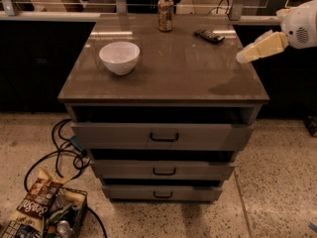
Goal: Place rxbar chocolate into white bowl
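The rxbar chocolate [208, 35] is a small dark flat bar lying at the back right of the cabinet top. The white bowl [119, 57] stands upright on the left part of the top, with nothing visible inside. My gripper [242, 57] is at the right edge of the view, its cream fingertip end pointing left over the cabinet's right edge. It is in front of and to the right of the bar and apart from it. Nothing shows in the gripper.
A tan drink can [165, 14] stands upright at the back centre of the grey cabinet top [173, 78]. The cabinet has three drawers, slightly pulled out. Cables, a snack bag [35, 206] and a wire basket lie on the floor at front left.
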